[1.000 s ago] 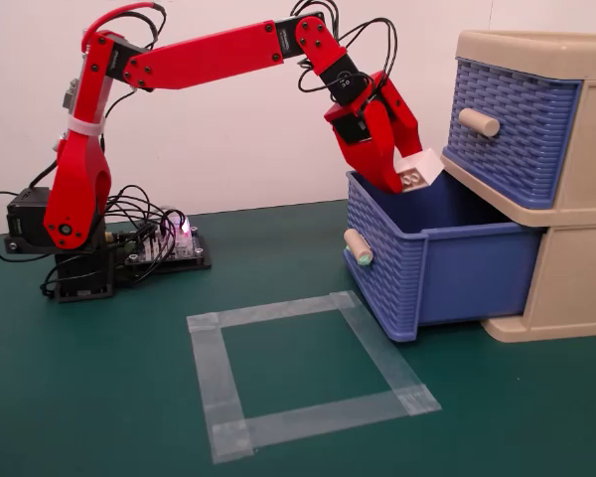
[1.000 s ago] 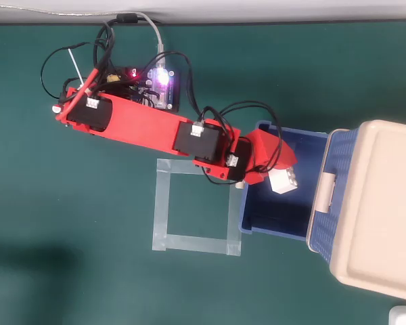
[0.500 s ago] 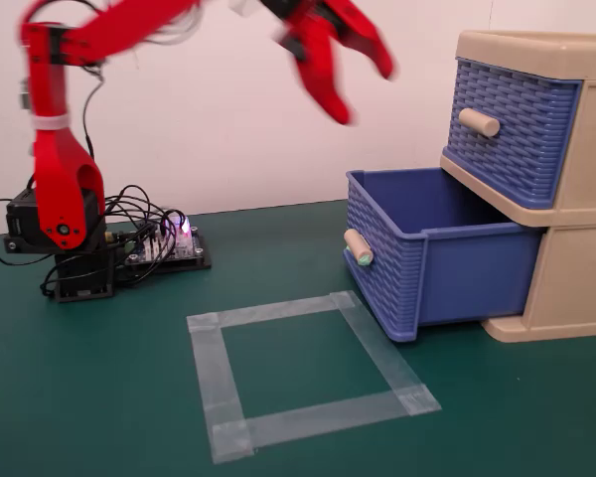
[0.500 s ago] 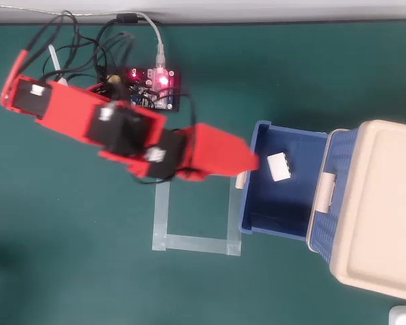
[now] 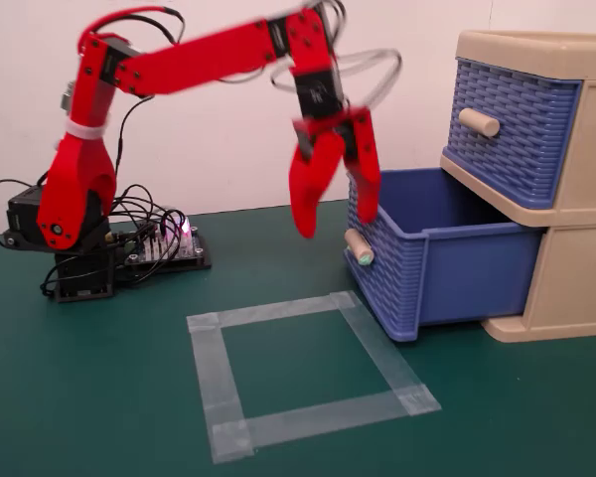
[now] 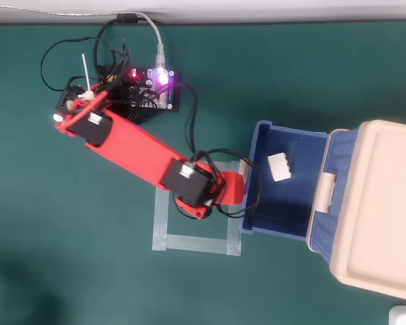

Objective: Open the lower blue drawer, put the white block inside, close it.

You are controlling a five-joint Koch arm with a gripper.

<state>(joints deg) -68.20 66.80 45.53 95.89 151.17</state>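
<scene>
- While the lower blue drawer [image 5: 432, 253] stands pulled well out of the beige cabinet [image 5: 566, 278], its beige handle [image 5: 358, 246] with pale teal ends faces the arm.
- The white block [image 6: 279, 166] lies on the drawer's floor in the overhead view, loose and touched by nothing, toward the drawer's upper half in that view and about midway between its front wall and the cabinet.
- In the fixed view the block cannot be seen; the drawer's front wall hides the floor.
- The gripper [image 5: 335, 221] hangs outside the drawer, just in front of its front wall and beside the handle, fingers pointing down.
- Its two red jaws are spread with a clear gap between them and nothing in the gap; one tip is near the handle, the other further toward the arm's base.
- In the overhead view the gripper [image 6: 235, 191] sits over the right edge of the tape square [image 6: 196, 206], at the drawer's outer face.
- The upper blue drawer [image 5: 517, 124] is pushed in, its plain beige handle [image 5: 479, 121] sticking out.
- The cabinet stands at the right edge of the green table [image 5: 99, 397]; the arm's base [image 5: 74, 268] and a circuit board [image 6: 152, 88] sit near the back edge.
</scene>
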